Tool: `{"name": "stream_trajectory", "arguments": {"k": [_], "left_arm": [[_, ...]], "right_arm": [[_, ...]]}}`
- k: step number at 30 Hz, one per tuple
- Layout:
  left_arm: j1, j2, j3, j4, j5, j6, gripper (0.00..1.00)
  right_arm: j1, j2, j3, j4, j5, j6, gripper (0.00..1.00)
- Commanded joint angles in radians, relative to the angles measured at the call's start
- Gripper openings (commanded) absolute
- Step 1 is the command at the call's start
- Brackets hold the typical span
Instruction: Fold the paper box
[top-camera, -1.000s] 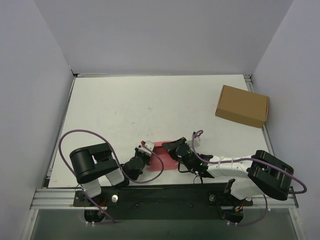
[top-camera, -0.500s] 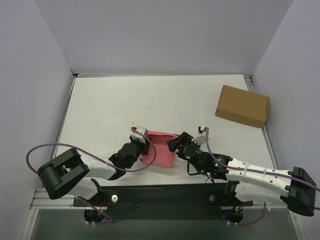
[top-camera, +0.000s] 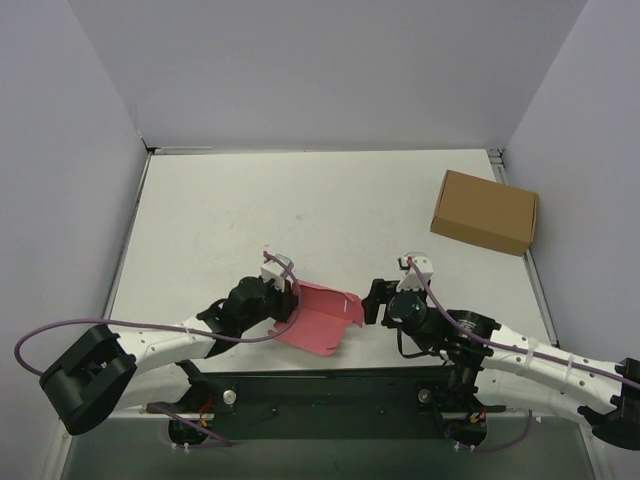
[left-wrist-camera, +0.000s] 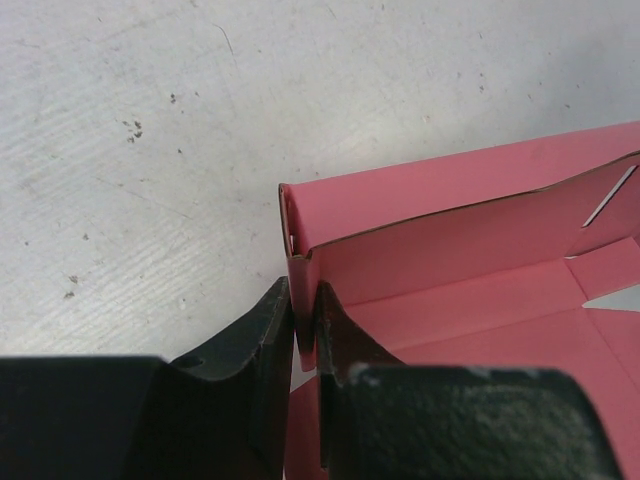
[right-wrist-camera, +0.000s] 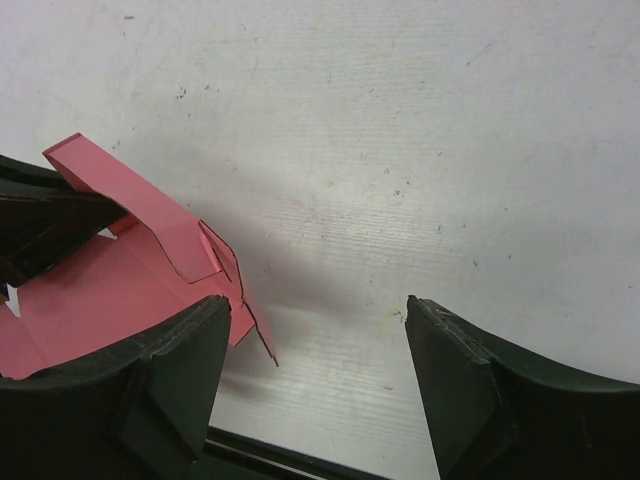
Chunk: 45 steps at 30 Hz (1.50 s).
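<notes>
The paper box (top-camera: 320, 318) is pink-red card, partly folded with raised walls, lying near the table's front edge. My left gripper (top-camera: 283, 292) is at its left side, shut on a folded side wall. In the left wrist view the two black fingers (left-wrist-camera: 270, 340) pinch that pink wall (left-wrist-camera: 303, 300), and the box floor (left-wrist-camera: 480, 330) stretches away to the right. My right gripper (top-camera: 376, 299) stands open just right of the box. In the right wrist view its gripper (right-wrist-camera: 315, 315) holds only bare table between the fingers, and the box's flap (right-wrist-camera: 150, 250) lies by the left finger.
A brown cardboard box (top-camera: 485, 212) sits at the back right of the white table (top-camera: 300, 210). Grey walls close in the table on three sides. A black rail (top-camera: 330, 385) with the arm bases runs along the near edge.
My right gripper has opened, let go of the box's right side and drawn back to the right. The left arm has stretched out, still holding the box, which shifted slightly.
</notes>
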Motion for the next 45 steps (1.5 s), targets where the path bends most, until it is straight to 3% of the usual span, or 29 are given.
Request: {"name": "stream_trajectory", "arguments": {"k": [1,15,21,28,45], "left_arm": [[0.015,-0.044,0.054,-0.081,0.065,-0.032,0.00],[0.029,-0.070,0.074,-0.144,0.087,-0.058,0.00],[0.030,-0.078,0.063,-0.134,0.095,-0.043,0.00],[0.037,-0.081,0.063,-0.128,0.074,-0.043,0.00],[0.037,-0.033,0.124,-0.273,-0.207,-0.102,0.00]], "right_arm": [[-0.001,0.046,0.048,-0.020,-0.062,-0.108,0.70],[0.037,0.141,0.009,0.174,-0.174,-0.085,0.63],[0.037,0.211,0.026,0.152,-0.096,-0.043,0.40],[0.040,0.218,0.034,0.125,-0.062,-0.043,0.00],[0.125,0.237,0.063,0.034,0.066,-0.002,0.00]]}}
